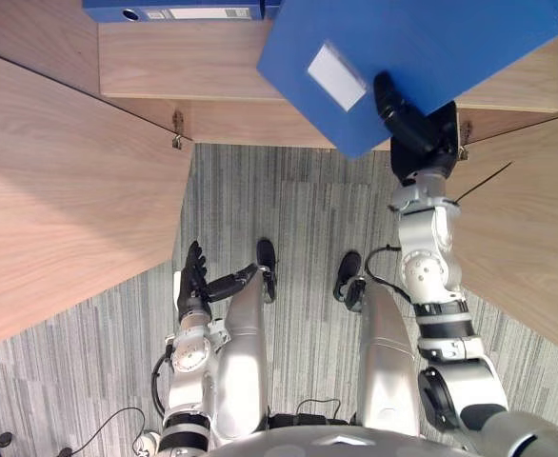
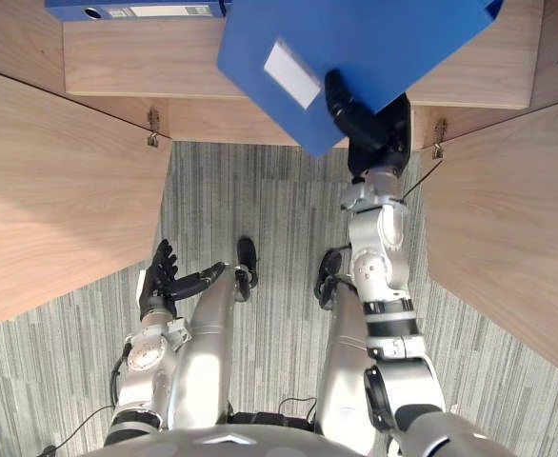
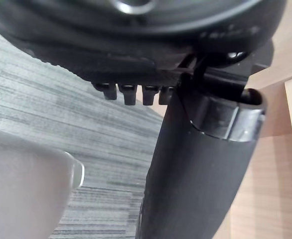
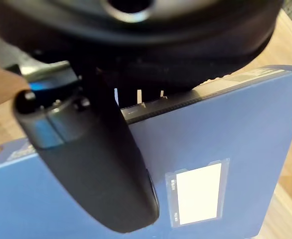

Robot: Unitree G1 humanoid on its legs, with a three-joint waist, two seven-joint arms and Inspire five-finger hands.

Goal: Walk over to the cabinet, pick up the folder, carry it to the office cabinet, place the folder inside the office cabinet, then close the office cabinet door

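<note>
Blue and tilted, the folder (image 1: pixel 422 52) hangs at the upper right of the frame over the wooden cabinet shelf (image 1: pixel 165 62). The right hand (image 1: pixel 408 119) is clamped on its lower edge, thumb across the labelled face. Both cabinet doors (image 1: pixel 60 190) stand open. A second binder (image 1: pixel 169 11) lies upper left. The left hand (image 1: pixel 192 281) hangs lower left, fingers straight.

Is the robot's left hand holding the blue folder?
No, the left hand hangs open and empty, while the right hand grips the blue folder.
</note>
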